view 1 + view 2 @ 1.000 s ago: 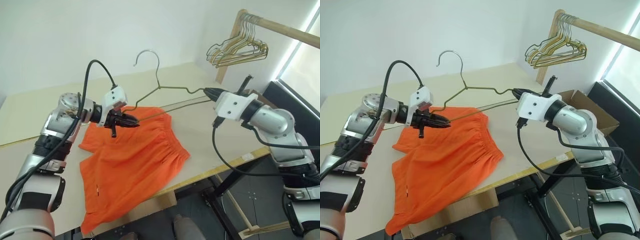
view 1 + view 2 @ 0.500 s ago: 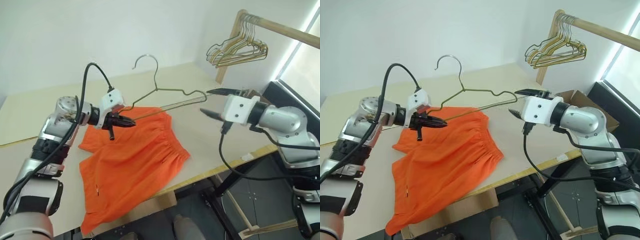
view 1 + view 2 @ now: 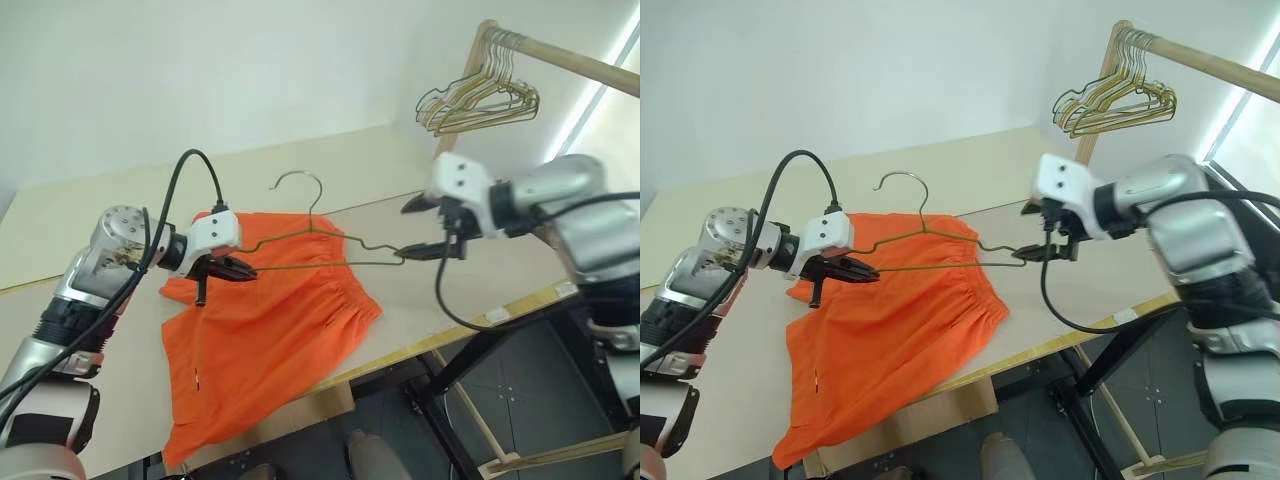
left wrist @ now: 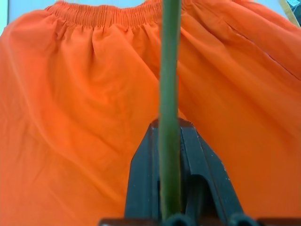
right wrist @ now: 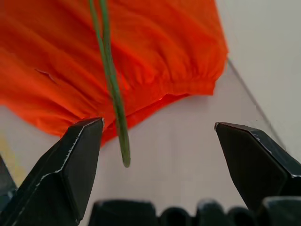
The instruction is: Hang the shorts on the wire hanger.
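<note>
One tool point(image 4: 170, 155) pinches the wire hanger point(image 3: 330, 250) above the shorts point(image 3: 270, 330).

Left arm reaching in from nine o'clock, left gripper point(image 3: 238, 267) pointing toward three o'clock and angling down, fingers point(image 4: 146, 174) pinching together, right arm coming in from three o'clock, wrist bending downward, right gripper point(image 3: 421, 229) spreading its fingers point(image 5: 77, 155) wide apart

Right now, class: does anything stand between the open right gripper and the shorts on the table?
Only the wire hanger itself: its end hangs between the right gripper fingers, above the shorts. Nothing else visible intervenes.
</note>
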### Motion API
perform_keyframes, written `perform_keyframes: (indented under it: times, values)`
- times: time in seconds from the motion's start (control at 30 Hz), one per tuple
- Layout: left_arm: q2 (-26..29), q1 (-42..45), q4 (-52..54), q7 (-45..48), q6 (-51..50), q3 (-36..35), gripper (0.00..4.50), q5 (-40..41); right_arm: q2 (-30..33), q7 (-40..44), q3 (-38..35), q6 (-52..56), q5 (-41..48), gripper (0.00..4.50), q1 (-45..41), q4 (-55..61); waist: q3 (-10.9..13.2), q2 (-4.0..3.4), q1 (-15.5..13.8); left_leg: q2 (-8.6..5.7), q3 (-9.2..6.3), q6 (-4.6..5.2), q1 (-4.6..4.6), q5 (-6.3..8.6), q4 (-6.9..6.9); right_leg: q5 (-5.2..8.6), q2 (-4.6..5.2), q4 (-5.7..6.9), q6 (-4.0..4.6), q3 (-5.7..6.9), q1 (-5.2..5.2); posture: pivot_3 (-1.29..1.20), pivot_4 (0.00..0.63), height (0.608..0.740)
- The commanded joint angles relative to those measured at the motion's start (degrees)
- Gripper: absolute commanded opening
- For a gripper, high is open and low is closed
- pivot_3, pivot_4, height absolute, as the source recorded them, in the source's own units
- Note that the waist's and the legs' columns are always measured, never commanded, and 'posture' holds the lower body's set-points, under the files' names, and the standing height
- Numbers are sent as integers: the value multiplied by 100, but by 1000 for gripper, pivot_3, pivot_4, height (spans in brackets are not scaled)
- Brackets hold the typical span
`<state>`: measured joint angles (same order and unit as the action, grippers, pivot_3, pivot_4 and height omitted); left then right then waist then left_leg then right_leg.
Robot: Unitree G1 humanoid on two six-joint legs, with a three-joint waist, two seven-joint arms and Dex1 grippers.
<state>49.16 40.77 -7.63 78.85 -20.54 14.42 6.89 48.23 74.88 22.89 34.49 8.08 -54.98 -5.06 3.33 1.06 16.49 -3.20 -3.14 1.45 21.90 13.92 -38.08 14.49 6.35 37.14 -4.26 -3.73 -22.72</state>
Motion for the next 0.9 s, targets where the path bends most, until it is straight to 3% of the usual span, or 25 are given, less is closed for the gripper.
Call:
perform_keyframes:
  times: [0.03, 0.13, 0.23, 0.6, 0.67, 0.9]
  values:
    - [65, 41, 209, 4, -53, -203, 0, 98, -217, 234, 141, 141, -138, 4416, -398, -207, -3, -4, 5, -3, 0, 0, 21, 0, -6, 0, 3, 8, 0, -1, -24, -207, 0, 740]
    - [74, 37, 269, -8, -98, -228, 0, 105, -449, 264, 355, 181, -338, 4416, -485, -359, -3, -3, 11, -4, -3, -1, 49, -1, -20, 0, 2, 55, 0, -1, -54, -199, 0, 740]
    - [80, 20, 326, 0, -100, -258, 0, 132, -649, 314, 425, 253, -408, 3901, -520, -476, -5, -3, 1, -8, -5, 0, 49, -1, -25, 0, 5, 53, 0, 1, -52, -196, 0, 740]
    - [59, -70, 346, 104, 218, -319, 0, 150, -797, 463, 422, 453, -466, 228, -511, -356, -6, -4, 5, -11, -10, -1, 48, -1, -29, 1, 6, 52, -1, 5, -51, -199, 0, 740]
    - [46, -94, 298, 139, 416, -341, 0, 143, -758, 527, 362, 488, -420, 27, -461, -264, -7, -5, 10, -10, -10, -1, 47, -1, -29, 1, 6, 52, -1, 5, -52, -202, 0, 740]
    - [-43, 5, -347, 431, 1164, -661, 1900, 489, -196, 574, -145, 869, 23, 0, 317, 643, -11, -4, -37, -10, -17, -1, 51, 0, -31, 1, 9, 49, -1, 15, -49, -202, 0, 740]
